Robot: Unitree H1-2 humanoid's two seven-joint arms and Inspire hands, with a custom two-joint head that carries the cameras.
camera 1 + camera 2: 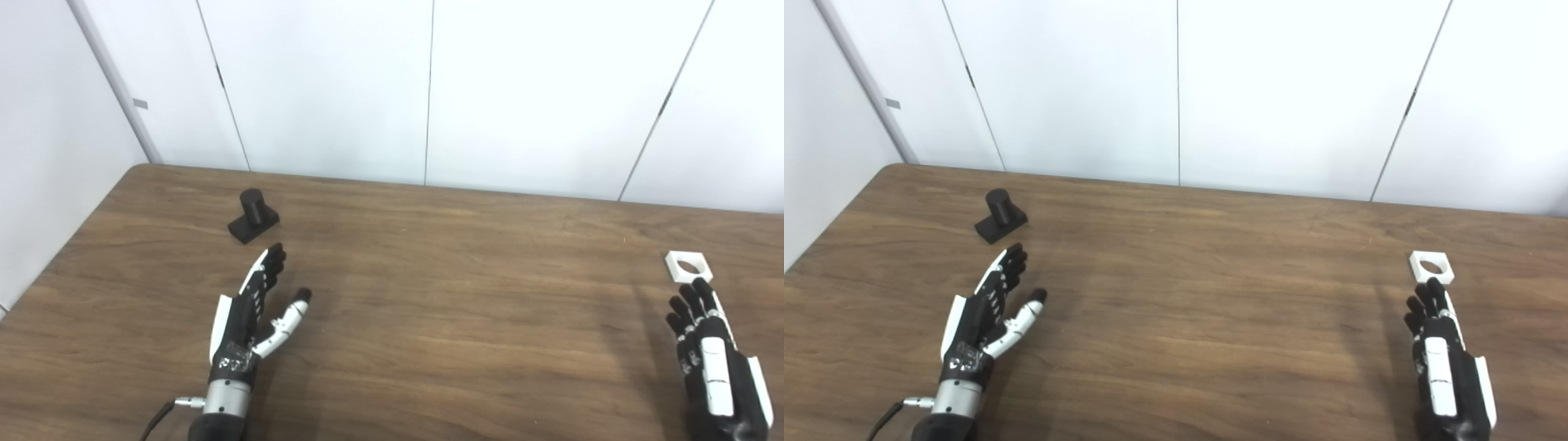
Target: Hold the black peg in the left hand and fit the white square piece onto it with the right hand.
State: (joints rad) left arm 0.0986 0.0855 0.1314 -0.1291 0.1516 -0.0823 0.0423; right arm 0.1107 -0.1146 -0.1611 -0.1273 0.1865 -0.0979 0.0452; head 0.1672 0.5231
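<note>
The black peg, a short upright cylinder on a flat black base, stands on the wooden table at the far left. My left hand lies open just in front of it, fingers stretched toward the base and thumb spread to the right, with a small gap between fingertips and peg. At the right edge the white square piece with a round hole lies flat on the table. Directly in front of that piece my right hand hovers open, fingertips almost at its near edge, holding nothing.
White wall panels rise behind the table's far edge, and another white wall closes the left side. A cable trails from my left wrist at the bottom edge.
</note>
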